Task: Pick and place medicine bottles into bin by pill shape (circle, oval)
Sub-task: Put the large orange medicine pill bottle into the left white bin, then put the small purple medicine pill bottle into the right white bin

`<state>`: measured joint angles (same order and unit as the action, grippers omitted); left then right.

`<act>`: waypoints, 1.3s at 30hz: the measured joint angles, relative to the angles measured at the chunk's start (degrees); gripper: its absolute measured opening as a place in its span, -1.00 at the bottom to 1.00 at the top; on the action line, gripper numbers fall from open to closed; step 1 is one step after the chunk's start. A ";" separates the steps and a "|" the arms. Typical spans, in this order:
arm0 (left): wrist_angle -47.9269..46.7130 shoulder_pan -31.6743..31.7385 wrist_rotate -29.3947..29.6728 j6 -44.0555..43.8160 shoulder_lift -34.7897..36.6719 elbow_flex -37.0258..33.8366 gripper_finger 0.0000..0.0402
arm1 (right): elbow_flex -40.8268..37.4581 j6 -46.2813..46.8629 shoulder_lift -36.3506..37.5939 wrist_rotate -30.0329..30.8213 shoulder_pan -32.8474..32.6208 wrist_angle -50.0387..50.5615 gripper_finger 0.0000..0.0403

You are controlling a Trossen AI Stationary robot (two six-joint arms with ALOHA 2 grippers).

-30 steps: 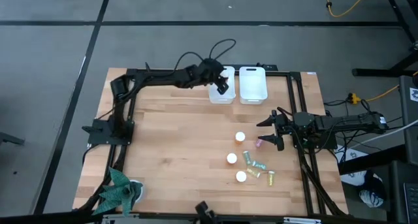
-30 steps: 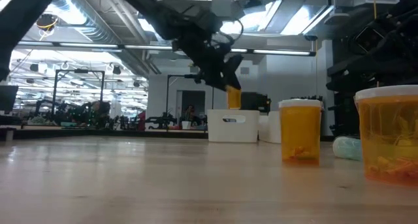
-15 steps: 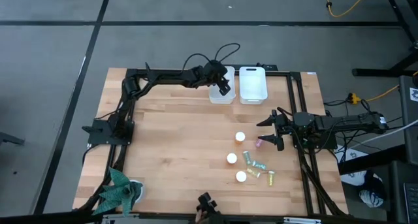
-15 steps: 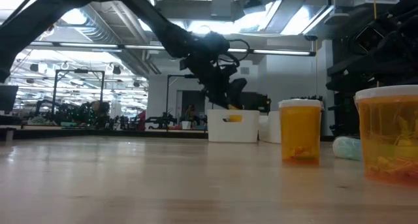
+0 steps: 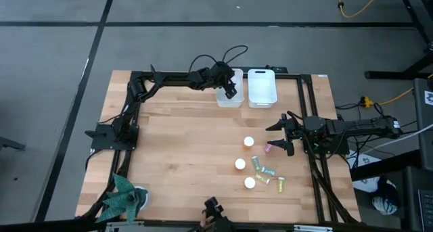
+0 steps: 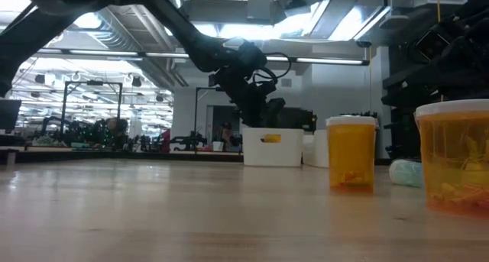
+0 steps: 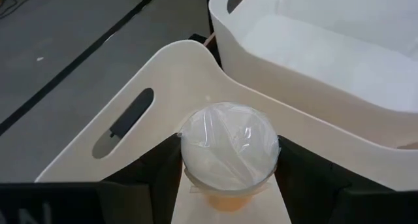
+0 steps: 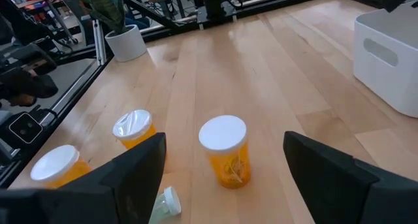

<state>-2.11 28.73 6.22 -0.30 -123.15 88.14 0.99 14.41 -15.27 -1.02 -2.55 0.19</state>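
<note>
My left gripper [image 5: 231, 90] reaches down into the left white bin [image 5: 222, 101] at the table's far edge, shut on an orange medicine bottle with a round white cap [image 7: 228, 145]. Orange shows through the bin's wall in the low view [image 6: 271, 138]. My right gripper [image 5: 280, 136] is open and empty at the table's right, beside a small pink bottle [image 5: 269, 149]. Three orange white-capped bottles [image 5: 249, 142] [image 5: 239, 164] [image 5: 249, 182] stand on the table. Several small translucent bottles [image 5: 266, 171] lie beside them. My left gripper pinches the bottle between its two fingers [image 7: 163, 172], one on each side of the white cap's rim [image 7: 184, 152]. The fingers come from above, slanting down into the left bin. The orange body hangs below the cap, inside the bin; whether it rests on the floor is hidden.
A second white bin [image 5: 262, 87] stands just right of the first, its inside bare in the left wrist view [image 7: 326, 61]. In the right wrist view the three orange bottles [image 8: 223, 149] [image 8: 134, 129] [image 8: 55, 165] stand ahead of the open fingers. A potted plant [image 5: 125, 197] sits at the near left corner.
My left gripper has gone down with the orange bottle, from above the left bin's rim to inside the bin. The bottle, which hung clear above the bin, now sits low behind the bin's wall. My right arm has kept still.
</note>
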 joint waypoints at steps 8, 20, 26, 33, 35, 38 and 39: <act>0.25 0.01 0.75 0.49 0.00 0.00 0.04 | 0.00 0.02 0.00 -0.02 0.00 0.00 0.54; 0.93 -0.83 1.32 1.11 0.00 0.00 0.06 | 0.00 0.02 0.00 -0.02 0.02 0.00 0.54; 0.92 -0.79 2.10 1.07 0.02 0.00 0.23 | 0.00 -0.04 0.00 -0.04 0.01 0.00 0.54; 1.87 -1.38 3.77 -1.40 0.02 0.00 0.44 | 0.00 -0.11 0.00 -0.04 0.02 0.00 0.54; 1.99 -1.63 3.76 -2.17 0.28 0.00 0.44 | 0.00 -0.11 0.01 -0.04 0.00 0.00 0.54; 2.47 -2.18 3.78 -1.53 1.80 0.02 0.43 | 0.00 -0.13 0.02 -0.04 0.02 0.02 0.54; 2.58 -2.26 3.76 -1.14 2.69 0.11 0.42 | 0.00 -0.15 0.02 -0.06 0.02 0.02 0.54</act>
<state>0.47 26.47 9.98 -1.44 -120.47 88.24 0.99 14.26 -15.25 -1.08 -2.53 0.20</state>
